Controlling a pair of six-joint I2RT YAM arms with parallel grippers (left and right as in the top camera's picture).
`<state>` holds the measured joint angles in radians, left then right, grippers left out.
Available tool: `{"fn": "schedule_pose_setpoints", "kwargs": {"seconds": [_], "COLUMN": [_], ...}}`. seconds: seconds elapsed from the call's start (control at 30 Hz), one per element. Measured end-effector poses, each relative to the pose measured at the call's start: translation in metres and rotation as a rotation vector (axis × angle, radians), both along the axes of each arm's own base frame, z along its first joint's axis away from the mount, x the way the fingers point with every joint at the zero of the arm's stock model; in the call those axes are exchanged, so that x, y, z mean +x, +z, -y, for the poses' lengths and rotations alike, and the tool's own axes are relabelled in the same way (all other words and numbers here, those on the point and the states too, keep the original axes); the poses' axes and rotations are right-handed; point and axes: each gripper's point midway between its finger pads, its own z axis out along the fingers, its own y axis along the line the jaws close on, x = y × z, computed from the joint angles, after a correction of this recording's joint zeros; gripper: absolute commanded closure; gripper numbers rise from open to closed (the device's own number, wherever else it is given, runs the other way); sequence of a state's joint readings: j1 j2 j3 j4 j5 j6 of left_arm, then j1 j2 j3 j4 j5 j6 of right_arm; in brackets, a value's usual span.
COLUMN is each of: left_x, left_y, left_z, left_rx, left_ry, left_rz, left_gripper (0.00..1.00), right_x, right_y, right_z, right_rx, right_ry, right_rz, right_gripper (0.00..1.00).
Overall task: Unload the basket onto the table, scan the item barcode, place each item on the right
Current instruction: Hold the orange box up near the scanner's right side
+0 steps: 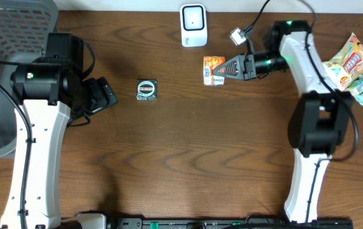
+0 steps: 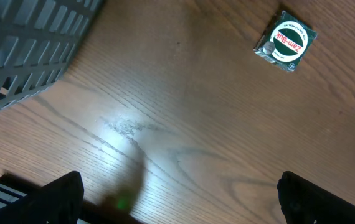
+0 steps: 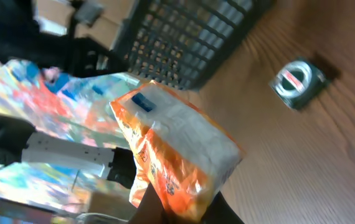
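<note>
The orange-and-white packet point(image 1: 213, 70) point(image 3: 177, 149) is pinched at one end in the right claw point(image 1: 223, 69) point(image 3: 176, 208), whose jaws are clamped tight on it, holding it up off the table point(image 1: 200, 146). Just beyond the claw's tip, off to one side, stands the white scanner point(image 1: 193, 25). Further out past the packet lies a green tin point(image 1: 147, 90) point(image 2: 286, 42) point(image 3: 298, 83). The left claw point(image 1: 103, 95) point(image 2: 177, 202) sits near that tin, its jaws spread wide with nothing between them, and the grey basket point(image 1: 9, 25) point(image 2: 28, 50) is behind it. Behind the right arm lie some snack bags point(image 1: 350, 60).
</note>
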<state>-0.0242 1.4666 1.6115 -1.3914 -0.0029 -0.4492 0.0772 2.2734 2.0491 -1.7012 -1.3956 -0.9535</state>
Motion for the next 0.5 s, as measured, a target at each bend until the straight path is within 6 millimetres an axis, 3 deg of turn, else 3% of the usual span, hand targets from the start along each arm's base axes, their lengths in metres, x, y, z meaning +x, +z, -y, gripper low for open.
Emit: {"fn": "schedule_pose_setpoints", "kwargs": {"seconds": [0.2, 0.3, 0.5], "left_x": [0.000, 0.000, 0.000], "left_y": [0.000, 0.000, 0.000], "left_z": [0.000, 0.000, 0.000], "left_rx": [0.000, 0.000, 0.000], "left_ry": [0.000, 0.000, 0.000], "left_rz": [0.000, 0.000, 0.000], "left_gripper": [0.02, 0.03, 0.02], "right_x": [-0.027, -0.035, -0.042], "right_y": [0.064, 0.073, 0.070], "right_z": [-0.004, -0.014, -0.024], "right_rx": [0.011, 0.016, 0.012], "right_ry": [0.019, 0.045, 0.079], "right_rz": [0.178, 0.205, 0.213], "right_gripper": [0.99, 0.99, 0.99]}}
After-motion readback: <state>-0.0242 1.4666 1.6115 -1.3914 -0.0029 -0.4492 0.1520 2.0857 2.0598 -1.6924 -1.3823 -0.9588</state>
